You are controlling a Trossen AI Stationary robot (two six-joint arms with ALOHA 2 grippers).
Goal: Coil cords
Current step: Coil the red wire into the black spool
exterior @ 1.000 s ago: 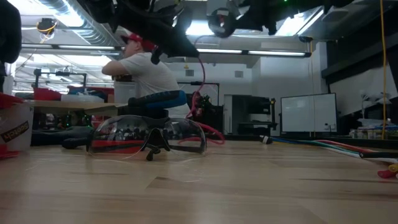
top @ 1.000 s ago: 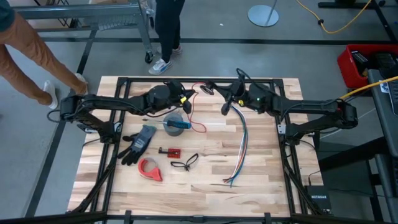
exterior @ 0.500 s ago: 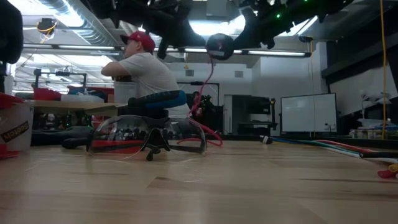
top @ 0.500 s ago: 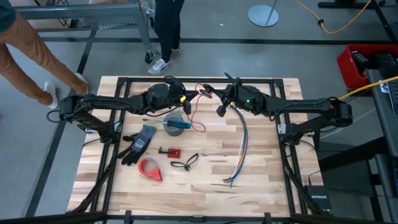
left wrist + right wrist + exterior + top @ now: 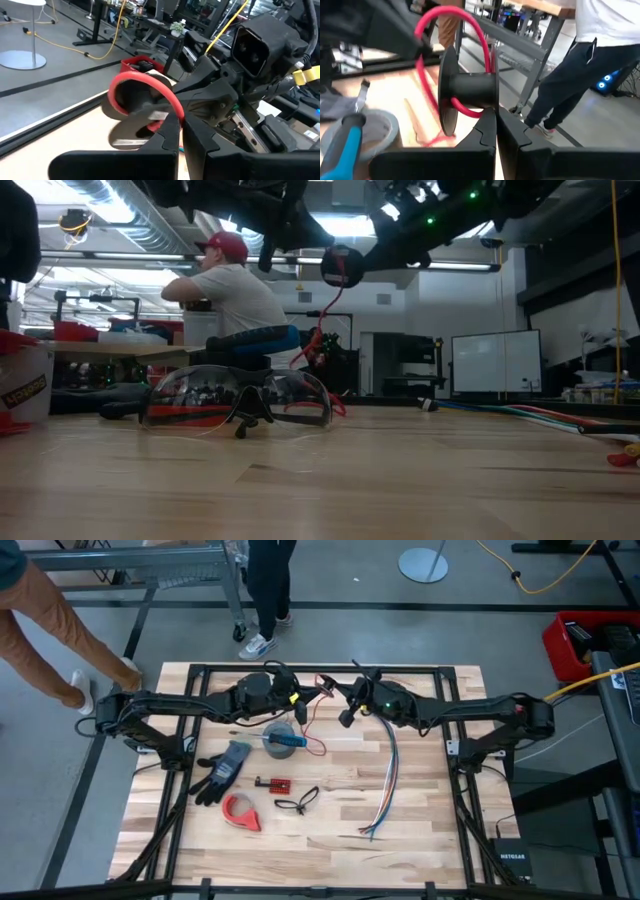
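Above the wooden surface [image 5: 330,830], the right tool [image 5: 496,131] clamps a black spool [image 5: 467,92] while the left tool [image 5: 181,134] pinches the red cord [image 5: 150,85], apparently guiding it around.

Overhead, table-level, two close wrist views

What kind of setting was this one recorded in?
Most likely a robotics lab or workshop. A wooden table in a black frame stands on a bare concrete floor, with cables trailing across it. The low view shows exposed ceiling ducts, a whiteboard and cluttered benches, where a person stands.
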